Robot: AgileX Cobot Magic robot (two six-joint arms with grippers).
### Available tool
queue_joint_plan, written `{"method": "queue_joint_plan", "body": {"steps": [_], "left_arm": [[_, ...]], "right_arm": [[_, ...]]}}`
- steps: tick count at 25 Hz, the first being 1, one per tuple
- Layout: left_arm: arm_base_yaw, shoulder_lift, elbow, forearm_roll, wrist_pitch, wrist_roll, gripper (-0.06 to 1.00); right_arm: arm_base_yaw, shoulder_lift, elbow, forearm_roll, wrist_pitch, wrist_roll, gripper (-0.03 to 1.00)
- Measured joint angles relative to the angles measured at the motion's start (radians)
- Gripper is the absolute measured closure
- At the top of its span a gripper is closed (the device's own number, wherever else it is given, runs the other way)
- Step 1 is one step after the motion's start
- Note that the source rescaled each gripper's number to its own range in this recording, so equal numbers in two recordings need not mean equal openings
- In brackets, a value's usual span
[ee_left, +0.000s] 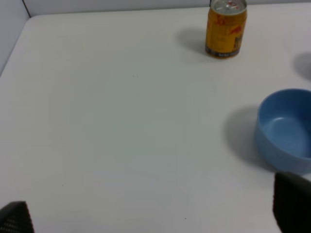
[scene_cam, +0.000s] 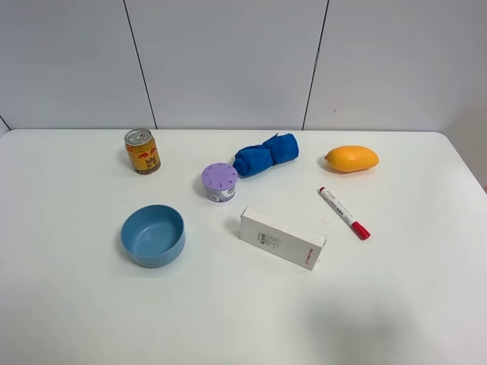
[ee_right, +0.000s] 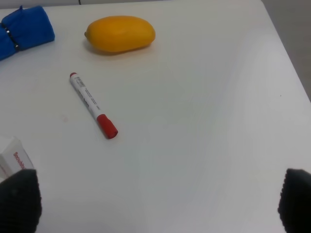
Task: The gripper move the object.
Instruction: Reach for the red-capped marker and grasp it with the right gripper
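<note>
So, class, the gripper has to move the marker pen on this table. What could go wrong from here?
1. The pen is slim and lies flat on the table, so the open right gripper could close above it or set it rolling.
2. The white box lies near the pen and also has red lettering on its end, so it could be nudged or grabbed by mistake.

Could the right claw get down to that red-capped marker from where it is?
Probably yes: the marker lies alone on bare table ahead of the open right claw, clear of the mango and box.
</note>
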Motion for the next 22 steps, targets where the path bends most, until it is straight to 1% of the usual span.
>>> {"method": "queue_joint_plan", "body": {"steps": [9,12,16,19,22], "left_arm": [[0.0,0.0,0.0,0.0,0.0,0.0,-0.06],[0.0,0.0,0.0,0.0,0.0,0.0,-0.06],[0.0,0.0,0.0,0.0,0.0,0.0,-0.06],[0.0,0.0,0.0,0.0,0.0,0.0,-0.06],[0.0,0.0,0.0,0.0,0.0,0.0,-0.06]], "right_arm": [[0.0,0.005,0.0,0.0,0.0,0.0,-0.03],[0.0,0.059,-0.046,0.0,-0.017,-0.014,-0.03],[0.0,0.199,-0.2,0.0,-0.062,-0.076,-0.03],[0.0,0.339,-0.339,0.0,-0.063,-0.106,-0.03],[0.0,0.494,-0.485,0.0,-0.063,-0.112,-0.03]]}}
